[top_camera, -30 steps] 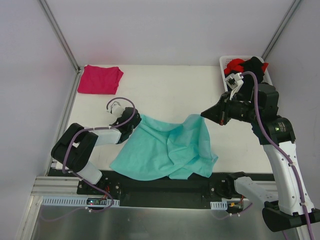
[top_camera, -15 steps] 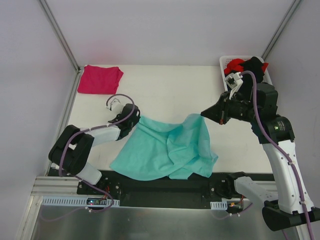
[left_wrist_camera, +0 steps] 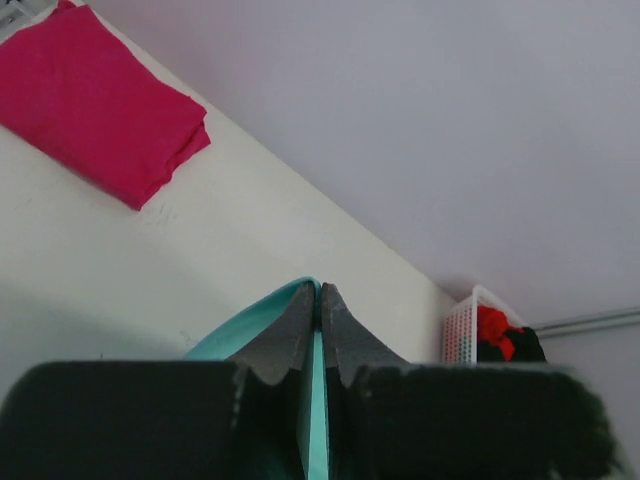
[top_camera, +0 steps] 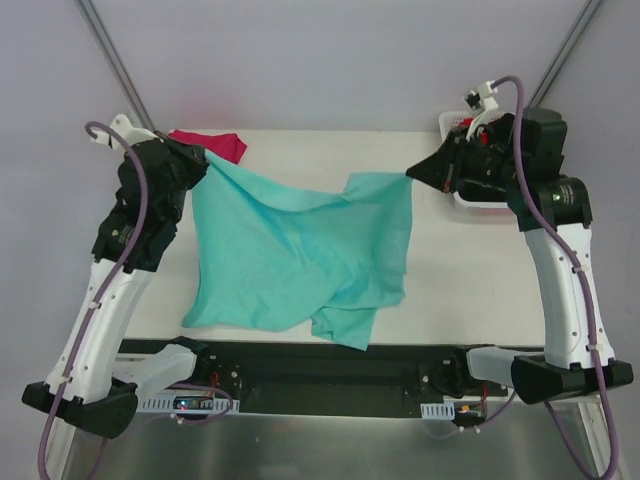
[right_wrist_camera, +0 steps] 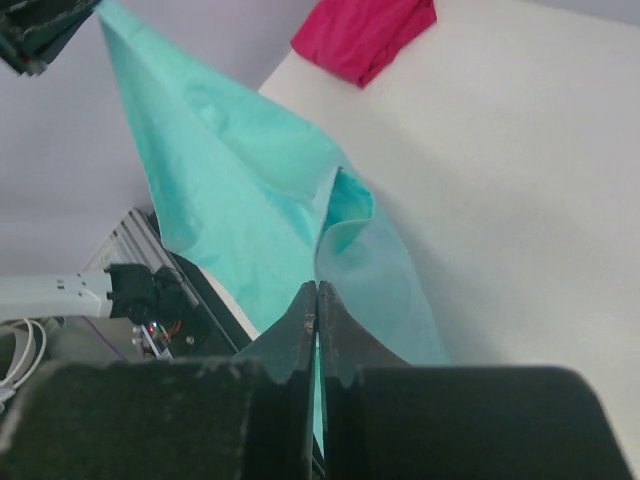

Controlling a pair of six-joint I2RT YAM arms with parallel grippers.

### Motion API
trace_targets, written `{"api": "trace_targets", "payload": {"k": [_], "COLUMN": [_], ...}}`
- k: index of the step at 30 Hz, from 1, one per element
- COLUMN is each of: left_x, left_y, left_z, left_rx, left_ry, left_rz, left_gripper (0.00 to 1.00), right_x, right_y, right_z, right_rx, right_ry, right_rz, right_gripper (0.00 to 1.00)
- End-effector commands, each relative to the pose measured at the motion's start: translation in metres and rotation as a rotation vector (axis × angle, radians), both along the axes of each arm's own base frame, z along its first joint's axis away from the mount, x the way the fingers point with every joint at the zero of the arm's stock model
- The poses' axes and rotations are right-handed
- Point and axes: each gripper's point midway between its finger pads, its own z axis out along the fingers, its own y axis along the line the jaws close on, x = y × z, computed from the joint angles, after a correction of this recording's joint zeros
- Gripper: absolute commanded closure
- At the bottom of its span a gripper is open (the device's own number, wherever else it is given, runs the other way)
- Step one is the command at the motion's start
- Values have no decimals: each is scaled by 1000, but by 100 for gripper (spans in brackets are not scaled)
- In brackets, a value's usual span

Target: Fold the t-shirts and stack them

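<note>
The teal t-shirt (top_camera: pixel 290 255) hangs spread in the air between both arms, above the white table (top_camera: pixel 470 270). My left gripper (top_camera: pixel 203 165) is shut on its left upper corner; the cloth (left_wrist_camera: pixel 313 400) shows between the shut jaws in the left wrist view. My right gripper (top_camera: pixel 412 173) is shut on its right upper corner, and the cloth (right_wrist_camera: pixel 240 190) stretches away from it in the right wrist view. The folded magenta-pink t-shirt (top_camera: pixel 222 146) lies at the table's back left, partly hidden by my left arm; it also shows in the left wrist view (left_wrist_camera: pixel 95 105) and the right wrist view (right_wrist_camera: pixel 365 35).
A white basket (left_wrist_camera: pixel 462 330) with red and black garments (left_wrist_camera: pixel 500 335) stands at the back right, mostly hidden behind my right arm in the top view. Metal frame posts (top_camera: pixel 115 65) rise at both back corners. The black base rail (top_camera: pixel 320 375) runs along the near edge.
Both arms have risen and moved apart, lifting the teal t-shirt off the table and spreading it in the air. The left gripper went from low on the table to high at back left.
</note>
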Motion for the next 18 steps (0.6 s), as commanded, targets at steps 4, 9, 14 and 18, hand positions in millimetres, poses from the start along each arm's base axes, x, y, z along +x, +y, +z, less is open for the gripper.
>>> {"api": "trace_targets", "payload": {"k": [4, 9, 14, 18], "left_x": [-58, -73, -85, -90], "left_y": [24, 31, 37, 40], "left_z": [39, 51, 54, 62], "left_rx": [130, 145, 164, 187], "left_ry": [48, 43, 40, 34], "left_rz": [-30, -20, -17, -20], "left_gripper": [100, 100, 100, 100], "right_x": [28, 44, 63, 78], "right_y": [2, 1, -26, -38], "right_z": [74, 118, 149, 165], "right_rx": [169, 272, 405, 464], "right_ry": [-20, -57, -50, -66], "right_rz": [28, 56, 0, -8], "right_gripper": [99, 99, 99, 99]}}
